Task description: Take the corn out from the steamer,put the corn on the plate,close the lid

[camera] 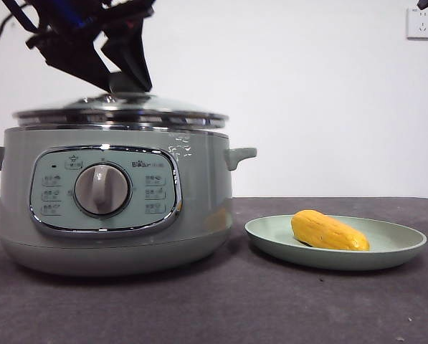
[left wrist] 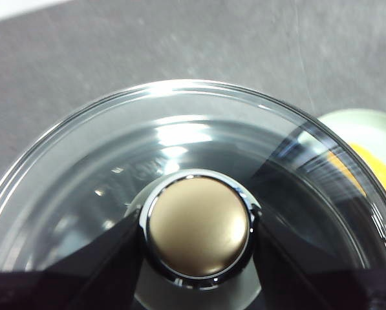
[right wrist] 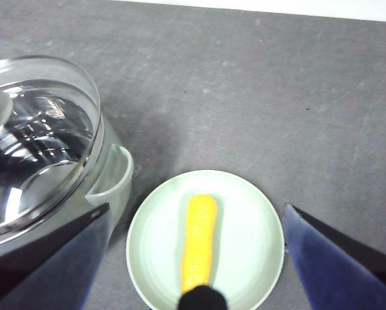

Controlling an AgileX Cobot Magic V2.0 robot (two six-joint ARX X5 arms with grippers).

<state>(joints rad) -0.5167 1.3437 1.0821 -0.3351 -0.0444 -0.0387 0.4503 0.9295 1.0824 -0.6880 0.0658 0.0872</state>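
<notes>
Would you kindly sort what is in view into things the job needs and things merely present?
Job:
- yellow-orange corn cob
- pale-green electric steamer pot
- shallow pale-green plate
- glass lid
- left claw, around the lid knob

Merely present:
- white wall socket
- dark grey table

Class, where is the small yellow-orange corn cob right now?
The small yellow-orange corn cob lies on the shallow pale-green plate, beside the large pale-green steamer pot.

Left gripper: 2 black jaws pressed against opposite sides of the lid knob. Glass lid fills the view. Plate edge and corn visible beyond, on grey table.
</notes>
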